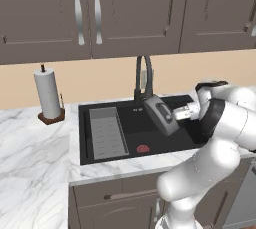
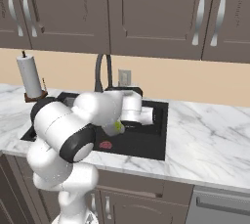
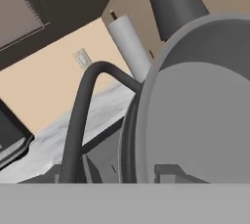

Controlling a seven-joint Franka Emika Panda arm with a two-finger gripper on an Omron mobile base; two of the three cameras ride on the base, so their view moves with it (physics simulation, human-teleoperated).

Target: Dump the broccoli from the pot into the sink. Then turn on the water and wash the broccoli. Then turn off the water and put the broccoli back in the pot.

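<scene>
Pot (image 1: 161,115): tipped steeply over the sink (image 1: 100,110), held at the arm's end.
Gripper (image 1: 186,112): fingers clamped on the pot's rim, mostly hidden.
Broccoli (image 2: 118,126): yellow-green speck beside the arm, partly hidden.
Faucet (image 1: 142,75): arched behind the pot.

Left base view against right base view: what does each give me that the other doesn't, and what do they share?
Left base view: the pot tipped steeply over the sink, the gripper clamped on its edge, and the grey ribbed tray. Right base view: the broccoli, a yellow-green lump beside the arm above the basin, and the marble counter right of the sink. Shared: the faucet, the red drain and the paper towel roll.
</scene>
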